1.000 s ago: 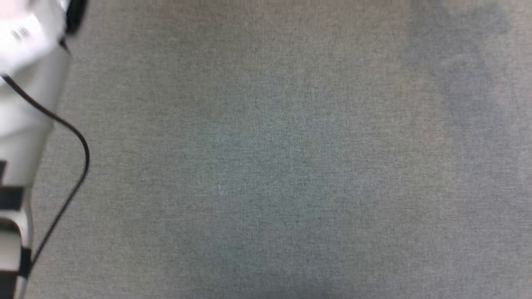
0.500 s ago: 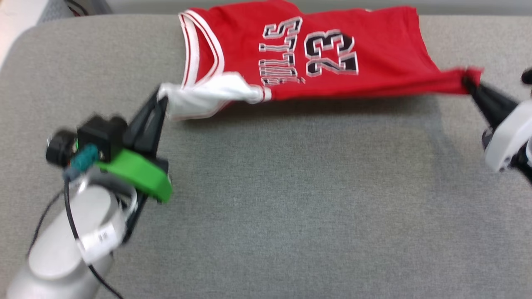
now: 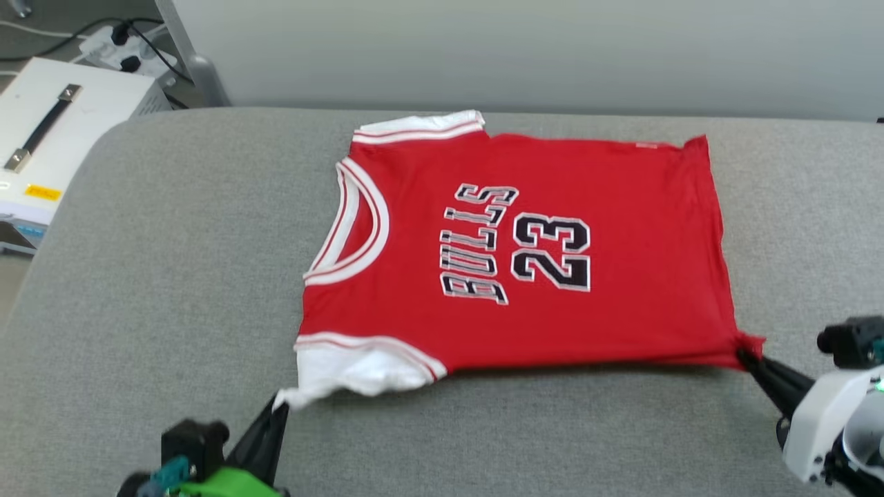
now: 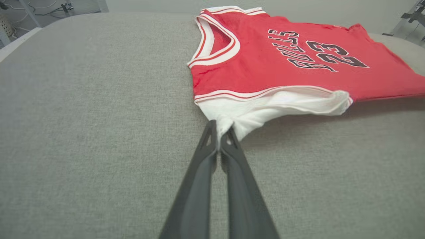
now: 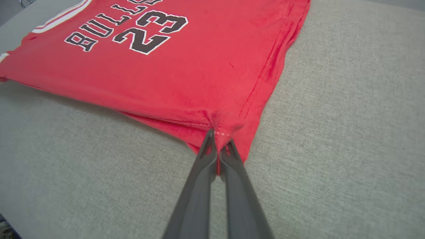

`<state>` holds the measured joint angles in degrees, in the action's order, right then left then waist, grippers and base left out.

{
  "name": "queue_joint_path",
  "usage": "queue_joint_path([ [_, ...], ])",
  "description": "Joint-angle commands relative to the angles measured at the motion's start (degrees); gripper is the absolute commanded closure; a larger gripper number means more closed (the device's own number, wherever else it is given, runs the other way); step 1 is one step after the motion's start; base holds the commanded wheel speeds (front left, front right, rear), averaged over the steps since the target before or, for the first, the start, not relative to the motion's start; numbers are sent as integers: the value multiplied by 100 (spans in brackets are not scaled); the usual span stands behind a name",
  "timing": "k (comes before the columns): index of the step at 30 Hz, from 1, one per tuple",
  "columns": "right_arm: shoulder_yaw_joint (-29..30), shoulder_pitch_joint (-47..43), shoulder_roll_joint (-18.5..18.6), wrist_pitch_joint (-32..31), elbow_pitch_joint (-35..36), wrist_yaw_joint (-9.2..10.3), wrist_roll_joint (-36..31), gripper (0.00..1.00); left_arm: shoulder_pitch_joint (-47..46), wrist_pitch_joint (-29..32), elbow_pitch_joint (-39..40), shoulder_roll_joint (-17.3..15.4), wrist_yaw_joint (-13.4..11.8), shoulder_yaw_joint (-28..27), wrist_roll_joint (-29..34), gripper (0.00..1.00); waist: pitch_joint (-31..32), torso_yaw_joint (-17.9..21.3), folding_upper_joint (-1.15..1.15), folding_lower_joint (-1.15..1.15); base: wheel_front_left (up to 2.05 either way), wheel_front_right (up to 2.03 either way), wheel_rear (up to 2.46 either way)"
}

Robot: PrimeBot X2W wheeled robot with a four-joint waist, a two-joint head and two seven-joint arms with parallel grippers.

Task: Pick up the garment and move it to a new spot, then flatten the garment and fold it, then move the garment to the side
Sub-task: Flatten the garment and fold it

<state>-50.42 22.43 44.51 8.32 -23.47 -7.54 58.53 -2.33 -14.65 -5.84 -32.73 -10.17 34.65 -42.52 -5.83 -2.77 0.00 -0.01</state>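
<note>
The red garment (image 3: 525,255) lies face up and spread out on the grey padded table (image 3: 173,276), collar to the left and hem to the right, with black letters and "23" showing. My left gripper (image 3: 282,406) is shut on the tip of the near white sleeve (image 4: 265,106), seen up close at the left gripper (image 4: 220,128). At the hem, my right gripper (image 3: 747,353) is shut on the near red corner; the wrist view shows the right gripper (image 5: 219,136) pinching that bunched corner of the garment (image 5: 166,66). The near edge is lifted slightly off the surface.
A white box (image 3: 48,131) with a black handle stands off the table's left edge, with cables and a power strip (image 3: 117,41) behind it. A pale wall (image 3: 525,48) runs behind the table. Bare grey surface lies left of and in front of the garment.
The head camera has swung, so the whole picture shifted. The garment, hanging stretched between both grippers half a second ago, now lies spread flat on the table with both grippers still holding it.
</note>
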Motion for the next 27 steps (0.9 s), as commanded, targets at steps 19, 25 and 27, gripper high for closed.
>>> queue_joint_path([
  [19,1302,-2803,300,-701,1204,5,405,100,1513,268,363,-99,30,259,-548,100,547,-165,0,1,0,0,0],
  [25,1903,-3005,64,-957,1397,5,84,100,1150,155,270,-102,120,255,-247,100,483,-139,0,1,0,0,0],
  [27,2129,-2991,-34,-1027,1462,5,-26,100,864,146,197,-107,214,262,-118,100,430,-123,0,1,0,0,0],
])
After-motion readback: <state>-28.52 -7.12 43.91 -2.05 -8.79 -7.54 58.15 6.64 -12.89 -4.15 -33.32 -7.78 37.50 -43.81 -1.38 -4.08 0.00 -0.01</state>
